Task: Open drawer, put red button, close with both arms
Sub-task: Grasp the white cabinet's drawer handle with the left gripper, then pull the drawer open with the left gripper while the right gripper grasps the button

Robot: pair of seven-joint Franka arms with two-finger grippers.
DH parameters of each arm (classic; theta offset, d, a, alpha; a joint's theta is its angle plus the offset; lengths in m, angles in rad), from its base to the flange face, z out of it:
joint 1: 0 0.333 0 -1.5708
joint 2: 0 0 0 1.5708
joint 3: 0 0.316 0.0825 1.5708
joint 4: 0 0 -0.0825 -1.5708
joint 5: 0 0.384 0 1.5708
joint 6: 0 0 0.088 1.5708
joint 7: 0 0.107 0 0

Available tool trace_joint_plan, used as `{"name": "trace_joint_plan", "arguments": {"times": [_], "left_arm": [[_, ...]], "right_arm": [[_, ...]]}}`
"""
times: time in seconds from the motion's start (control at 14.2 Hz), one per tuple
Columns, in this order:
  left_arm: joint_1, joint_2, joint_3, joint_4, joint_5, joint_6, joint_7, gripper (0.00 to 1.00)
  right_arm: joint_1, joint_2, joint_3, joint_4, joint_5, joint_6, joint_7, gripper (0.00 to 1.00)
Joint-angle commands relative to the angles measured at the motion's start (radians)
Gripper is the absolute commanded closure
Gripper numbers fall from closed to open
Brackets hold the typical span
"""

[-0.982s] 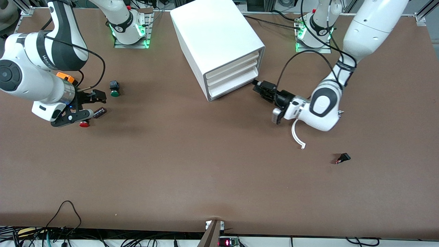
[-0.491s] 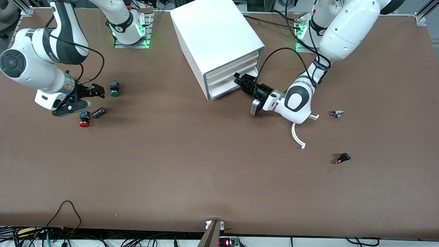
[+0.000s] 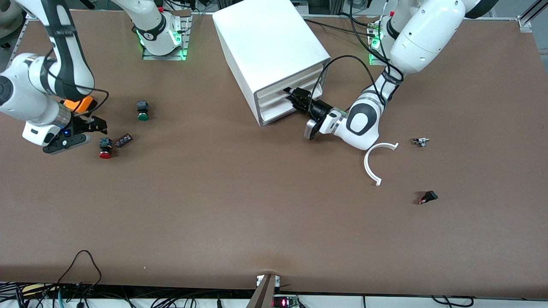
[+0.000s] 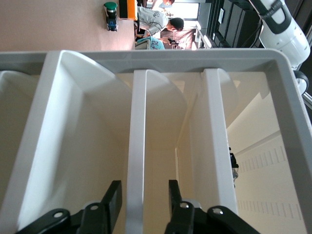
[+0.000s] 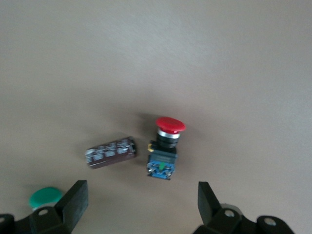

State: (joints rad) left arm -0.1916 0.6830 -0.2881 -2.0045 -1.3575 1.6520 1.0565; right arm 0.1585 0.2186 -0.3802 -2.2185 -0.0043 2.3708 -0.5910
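Brown table – left gripper open, fingers astride front edge of middle drawer; right gripper open wide, empty, beside red button.

Robotics lab, bolted arm bases, cabling, aluminium framing

My front view looks down across the table; left wrist camera sits close against the cabinet; right wrist camera, somewhat blurred, overlooks the red button.
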Motion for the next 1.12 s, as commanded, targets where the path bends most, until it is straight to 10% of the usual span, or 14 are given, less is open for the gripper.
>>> {"name": "trace_joint_plan", "arguments": {"times": [0.0, 0.35, 1.05], "left_arm": [[-0.003, -0.008, 0.0, -0.028, -0.048, 0.0, 0.03, 0.6], [-0.012, -0.006, 0.0, -0.027, -0.052, 0.008, 0.03, 0.98], [0.0, -0.005, 0.056, 0.007, -0.045, 0.011, -0.021, 1.0]], "right_arm": [[-0.014, 0.044, 0.001, 0.002, 0.004, 0.039, -0.012, 0.0], [-0.057, 0.122, 0.003, 0.008, 0.032, 0.111, -0.044, 0.01], [-0.066, 0.191, 0.003, 0.003, 0.168, 0.151, -0.184, 0.15]]}}
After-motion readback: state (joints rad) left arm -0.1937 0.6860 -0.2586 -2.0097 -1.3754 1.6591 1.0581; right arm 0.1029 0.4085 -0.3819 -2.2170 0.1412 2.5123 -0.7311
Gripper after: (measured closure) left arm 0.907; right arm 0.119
